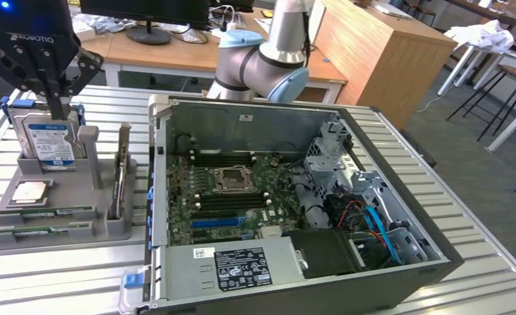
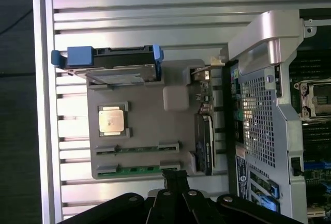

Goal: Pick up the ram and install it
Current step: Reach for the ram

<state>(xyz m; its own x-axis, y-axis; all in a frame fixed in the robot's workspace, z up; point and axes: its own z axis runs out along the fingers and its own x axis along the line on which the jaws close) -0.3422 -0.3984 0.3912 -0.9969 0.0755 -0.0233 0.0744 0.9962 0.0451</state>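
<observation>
Two ram sticks lie flat in slots at the near end of a grey holder: ram [image 1: 44,213] and a second stick [image 1: 39,231]. In the wrist view the green ram [image 2: 135,169] lies just ahead of my fingertips, with the other stick [image 2: 135,150] beyond it. My gripper [image 1: 58,111] hangs high over the holder's near half, in front of the hard drive [image 1: 50,141], and its fingers are shut on nothing. In the wrist view the gripper [image 2: 176,175] shows as a closed black tip. The open computer case [image 1: 179,111] holds the motherboard with its dark memory slots [image 1: 231,197].
The grey holder [image 1: 87,230] also carries a silver CPU chip [image 1: 29,191] and an upright card [image 1: 118,177]. The case stands close on the holder's side toward the exterior view's right. The slatted metal table [image 1: 56,275] runs beneath. Desks and stools stand behind.
</observation>
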